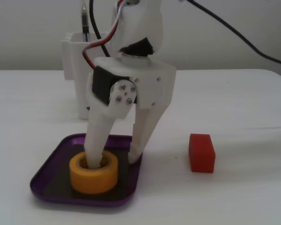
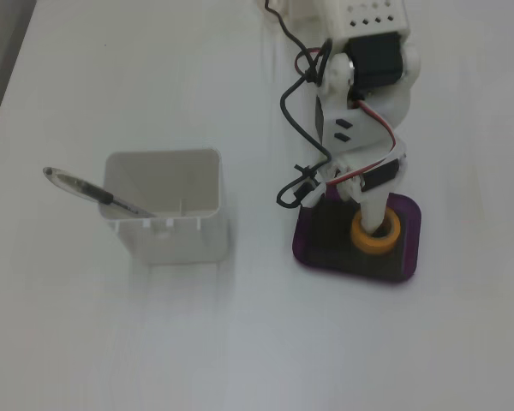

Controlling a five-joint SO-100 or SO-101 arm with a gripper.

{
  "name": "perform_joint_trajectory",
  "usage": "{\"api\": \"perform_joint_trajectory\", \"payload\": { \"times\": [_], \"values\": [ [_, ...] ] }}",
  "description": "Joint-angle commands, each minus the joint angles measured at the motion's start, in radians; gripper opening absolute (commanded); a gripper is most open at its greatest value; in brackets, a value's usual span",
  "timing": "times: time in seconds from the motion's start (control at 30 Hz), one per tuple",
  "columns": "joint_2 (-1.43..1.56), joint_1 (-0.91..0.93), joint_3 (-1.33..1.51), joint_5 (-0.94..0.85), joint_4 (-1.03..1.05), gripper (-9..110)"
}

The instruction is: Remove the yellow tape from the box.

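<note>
Gripper [image 1: 116,157] spread: one finger [image 1: 94,150] down inside tape [image 1: 93,175] core, other outside the ring, straddling its wall. Tape sits flat in box [image 1: 49,164]; red block [image 1: 201,153] well apart on table.

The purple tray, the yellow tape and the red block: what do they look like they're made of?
The purple tray: probably metal, given its shiny rim and dark flat bottom; glossy plastic is possible. The yellow tape: a matte, paper-like roll, masking-tape style, with a brownish core, likely cardboard. The red block: opaque, evenly coloured with soft edges, plastic or painted wood; the view cannot settle which.
</note>
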Motion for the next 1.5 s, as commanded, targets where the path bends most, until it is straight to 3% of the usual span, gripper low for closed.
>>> {"api": "perform_joint_trajectory", "payload": {
  "times": [0.0,0.13,0.3,0.6,1.07,1.47],
  "values": [
    [0.003,-0.009,-0.046,-0.008,-0.028,17],
    [0.003,-0.009,-0.048,-0.008,-0.031,15],
    [0.005,-0.009,-0.048,-0.008,-0.063,-1],
    [0.018,-0.037,-0.155,0.054,-0.038,-1],
    [0.017,0.015,-0.859,0.29,0.52,-1],
    [0.17,0.166,-0.658,0.324,0.554,-1]
  ]
}}
